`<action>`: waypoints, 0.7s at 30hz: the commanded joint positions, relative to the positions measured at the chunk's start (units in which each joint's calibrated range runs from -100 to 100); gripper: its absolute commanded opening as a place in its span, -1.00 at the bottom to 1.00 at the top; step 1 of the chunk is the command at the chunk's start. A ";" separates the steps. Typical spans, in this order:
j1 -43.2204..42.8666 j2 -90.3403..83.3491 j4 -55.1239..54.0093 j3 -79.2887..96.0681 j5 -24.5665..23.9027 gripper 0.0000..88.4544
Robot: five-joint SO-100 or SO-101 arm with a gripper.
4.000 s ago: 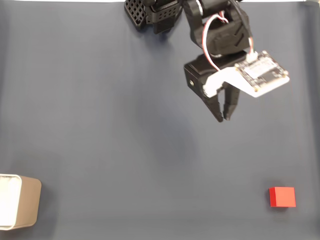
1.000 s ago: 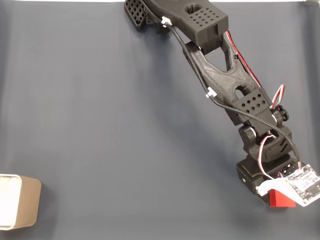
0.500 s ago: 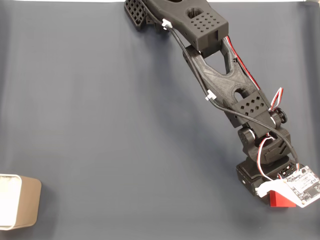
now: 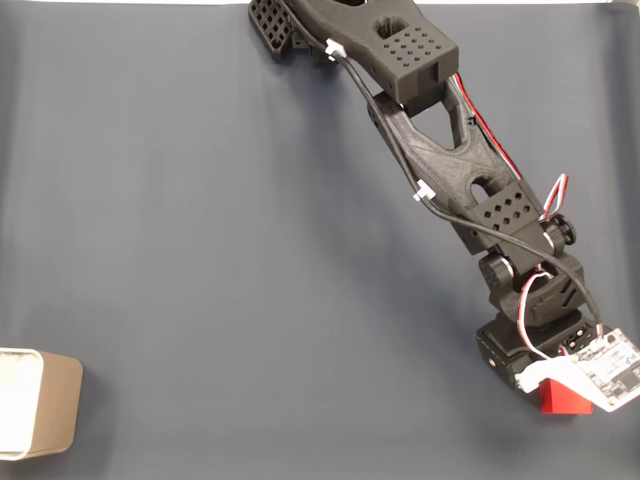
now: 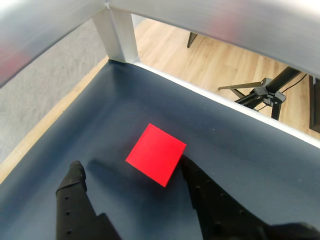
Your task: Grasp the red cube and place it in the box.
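Observation:
The red cube lies on the dark blue mat in the wrist view, between my black fingers. My gripper is open and straddles it: the left fingertip stands well clear of the cube, while the right fingertip is close beside its right corner. In the fixed view the arm stretches from the top to the bottom right, and its white camera board covers part of the red cube. The beige box with a white inside stands at the far bottom left, cut off by the frame.
The wrist view shows the mat's raised edge and a metal frame post just beyond the cube, with wooden floor and a tripod behind them. A wide stretch of bare mat separates the cube from the box.
Four seconds ago the arm was folded near the top with the gripper in the air; it has since reached down over the cube. Over the last second the wrist edged slightly lower. The cube has not moved.

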 commanded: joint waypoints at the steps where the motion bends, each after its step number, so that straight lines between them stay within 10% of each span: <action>1: -1.06 -1.22 -1.09 -3.28 -0.44 -0.04; 21: -2.19 -1.48 -1.17 -4.01 -0.39 -0.04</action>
